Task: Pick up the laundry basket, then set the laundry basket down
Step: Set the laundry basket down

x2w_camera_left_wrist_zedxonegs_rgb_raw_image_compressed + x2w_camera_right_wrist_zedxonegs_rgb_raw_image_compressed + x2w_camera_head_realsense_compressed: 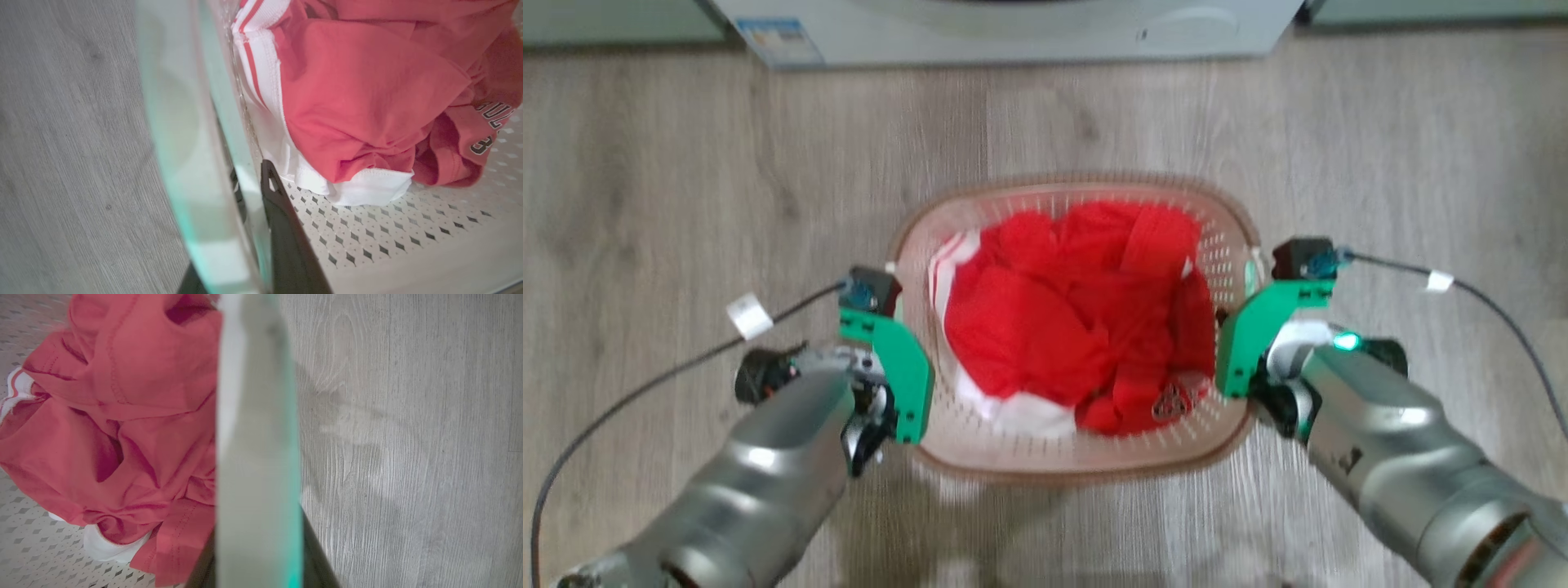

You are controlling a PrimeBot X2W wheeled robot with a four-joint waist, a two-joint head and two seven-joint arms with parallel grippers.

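One small cream perforated-plastic laundry basket (1227, 245) with a brown woven-look rim, holding crumpled red-and-white garments (1078, 310), hangs between our arms over the grey wood-grain floor (645, 163), near a white washing machine (1013, 33). We list our left gripper (250, 183) as pinching its left handle, one dark finger inside the wall and one outside. Our right gripper (258, 547) pinches the right handle likewise; whether the basket touches the floor we cannot tell.
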